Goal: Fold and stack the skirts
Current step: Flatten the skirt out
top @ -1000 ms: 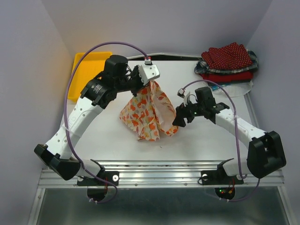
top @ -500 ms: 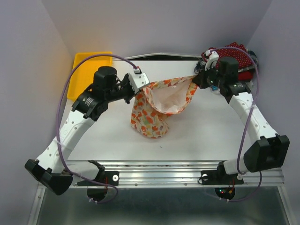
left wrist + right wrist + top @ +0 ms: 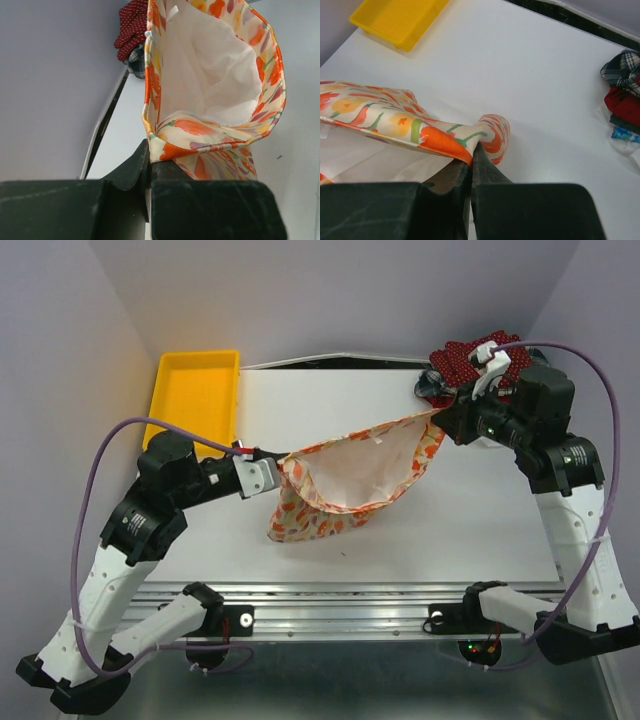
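One skirt (image 3: 365, 475) strung between left pincer (image 3: 278, 470) and right pincer (image 3: 446, 421), tray (image 3: 195, 400) far left, skirt pile (image 3: 465, 356) far right

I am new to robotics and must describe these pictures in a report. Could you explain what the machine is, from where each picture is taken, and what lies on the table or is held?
It is a robot with two arms bolted at the near edge of a table. Each arm ends in a two-finger hand. The wide picture comes from a fixed camera above and behind the arms. The other two come from cameras on the wrists, so each shows its own fingers at the bottom. The left hand and the right hand are shut on the rim of a cream skirt with orange blobs, stretching it open between them. A yellow tray lies at the far left. At the far right lies a pile of other skirts, a red dotted one on top.
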